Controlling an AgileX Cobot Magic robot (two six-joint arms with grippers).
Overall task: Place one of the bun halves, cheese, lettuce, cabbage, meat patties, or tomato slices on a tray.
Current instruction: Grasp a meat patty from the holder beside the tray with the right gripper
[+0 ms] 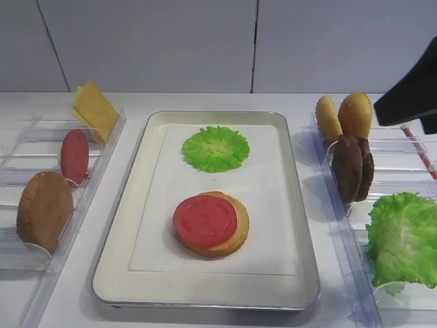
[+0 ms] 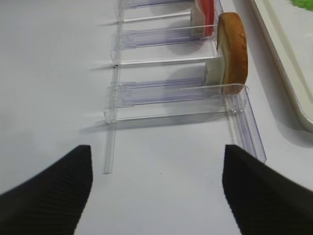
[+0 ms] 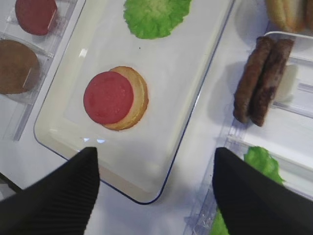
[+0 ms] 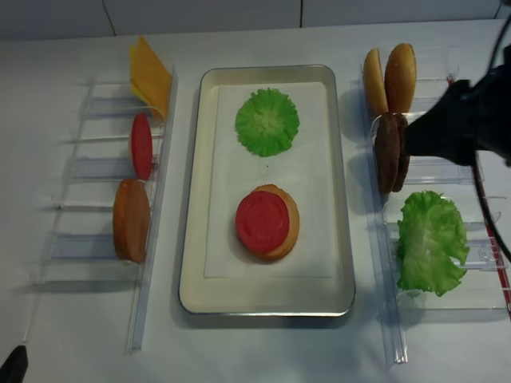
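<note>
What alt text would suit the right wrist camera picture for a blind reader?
A silver tray holds a tomato slice on a bun half, plus a green leaf. Two meat patties stand in a clear rack at right; open black gripper fingers frame the bottom.

I have the tray (image 1: 300, 205) in the middle of the table, racks to either side of it. On its paper, a bun half (image 1: 229, 236) lies toward the near end with a tomato slice (image 1: 205, 220) on top, shifted left; a lettuce leaf (image 1: 216, 147) lies behind them toward the far end. In the left rack (image 1: 41, 171) stand, from far to near, the cheese (image 1: 95, 109), a second tomato slice (image 1: 74, 156) and another bun half (image 1: 44, 210). In the right rack (image 1: 355, 239), two bun halves (image 1: 345, 116) stand upright at the far end, the meat patties (image 1: 354, 167) stand side by side just before them, and a big leaf (image 1: 403, 239) sits nearest me.
</note>
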